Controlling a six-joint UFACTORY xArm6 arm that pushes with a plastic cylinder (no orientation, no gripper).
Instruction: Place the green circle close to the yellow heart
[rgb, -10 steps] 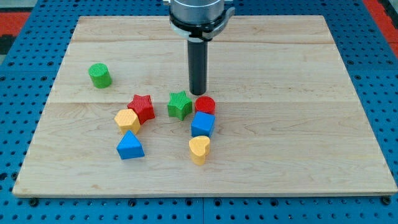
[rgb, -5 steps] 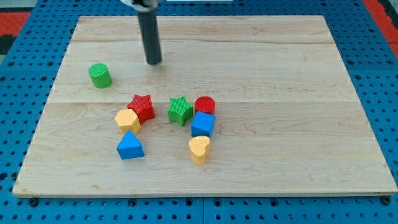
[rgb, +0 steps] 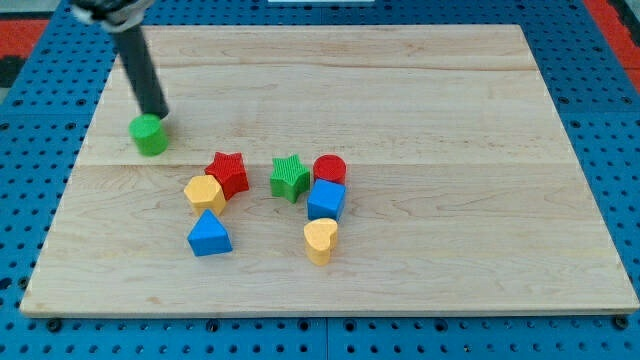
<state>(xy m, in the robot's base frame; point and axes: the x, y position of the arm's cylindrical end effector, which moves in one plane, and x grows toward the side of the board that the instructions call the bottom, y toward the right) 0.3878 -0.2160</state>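
The green circle (rgb: 150, 135) sits at the view's left on the wooden board (rgb: 450, 120). My tip (rgb: 159, 116) touches its upper right edge, the rod leaning up to the view's left. The yellow heart (rgb: 320, 241) lies lower, at the centre from left to right, far from the green circle and just below a blue cube (rgb: 326, 200).
A red star (rgb: 228, 172), yellow hexagon (rgb: 204, 192) and blue triangle (rgb: 209, 234) lie between the green circle and the heart. A green star (rgb: 289, 177) and red circle (rgb: 330, 169) sit above the blue cube.
My tip has swept from the red circle up and to the view's left, reaching the green circle. The green circle has shifted slightly down and left.
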